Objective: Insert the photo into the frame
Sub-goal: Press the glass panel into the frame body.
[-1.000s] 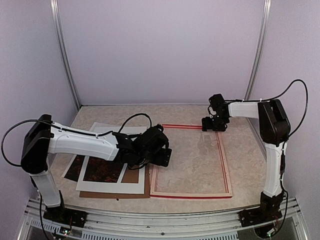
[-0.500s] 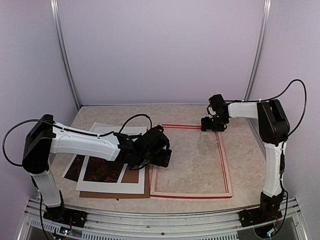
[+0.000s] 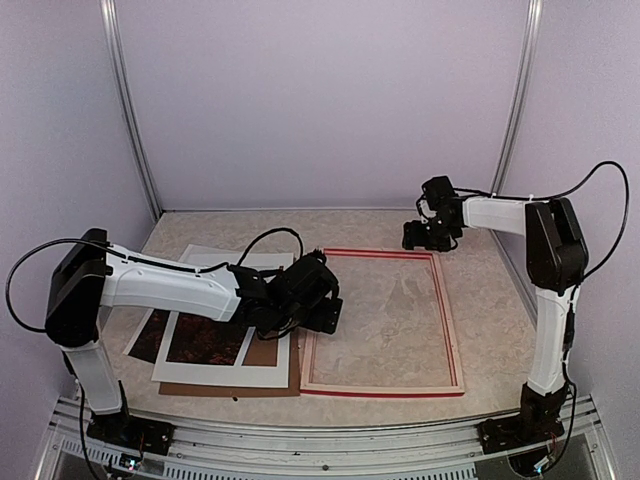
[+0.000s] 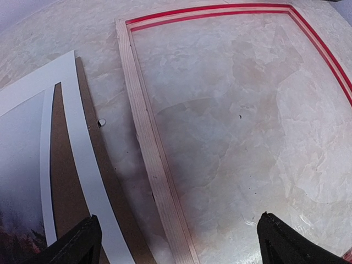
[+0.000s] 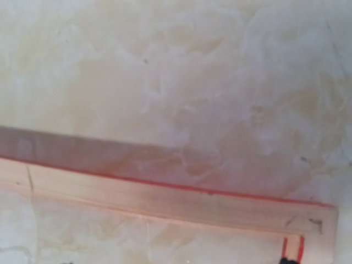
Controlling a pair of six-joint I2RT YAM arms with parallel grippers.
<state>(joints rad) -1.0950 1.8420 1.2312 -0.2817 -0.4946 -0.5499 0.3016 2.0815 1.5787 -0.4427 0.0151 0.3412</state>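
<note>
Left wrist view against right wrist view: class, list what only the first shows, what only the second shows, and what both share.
Only the left wrist view: the photo, the white mat board and the brown backing board lying left of the frame, plus the left gripper, open, at the bottom edge. Only the right wrist view: the tips of the right gripper's fingers at the bottom edge, and a close look at one frame rail ending in a corner, with the table beyond. Both: the frame's pale wood with its red edge, and the marbled table.
</note>
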